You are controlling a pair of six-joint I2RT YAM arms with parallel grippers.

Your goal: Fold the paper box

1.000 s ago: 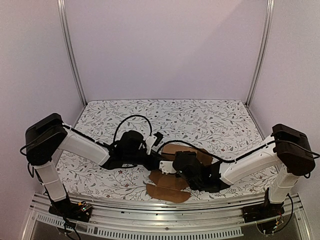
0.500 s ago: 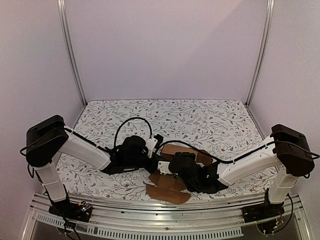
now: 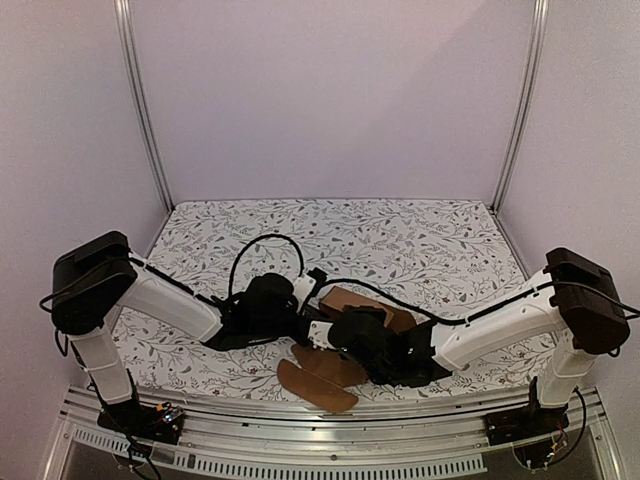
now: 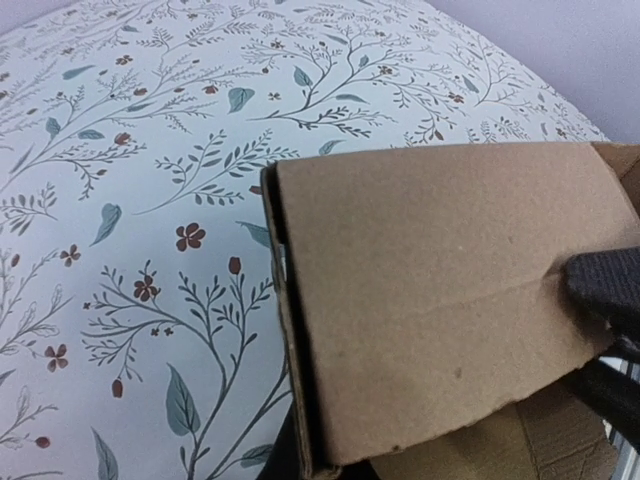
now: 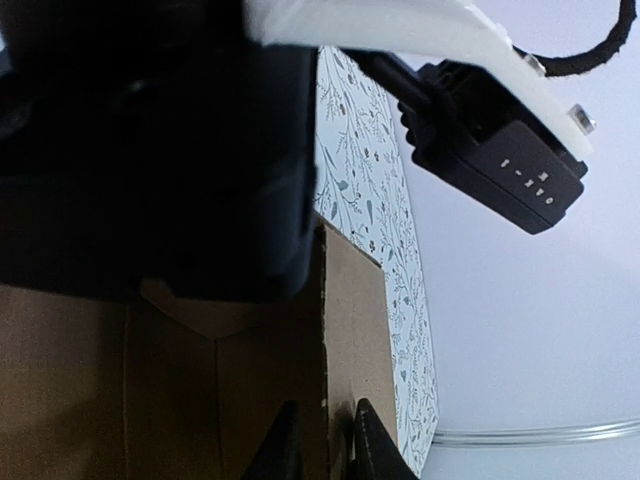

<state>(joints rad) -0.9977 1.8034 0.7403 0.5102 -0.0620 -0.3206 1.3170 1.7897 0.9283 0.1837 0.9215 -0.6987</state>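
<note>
Where both arms meet low over the bench (image 3: pixel 420 235), the box (image 3: pixel 362 299) is found between the two claws, part-folded, with its rounded flaps (image 3: pixel 318 372) spread out just under and nearer than the right claw (image 5: pixel 325 445). The left claw (image 3: pixel 312 298) is closed tight, and a thin box wall is pinched in it. In its wrist view that brown panel is seen directly ahead, with a dark pad (image 4: pixel 605 285) laid on its right end. The right claw is parted by only a slit, with a wall's edge set between its fingertips (image 5: pixel 285 445). That wall is not gripped.
</note>
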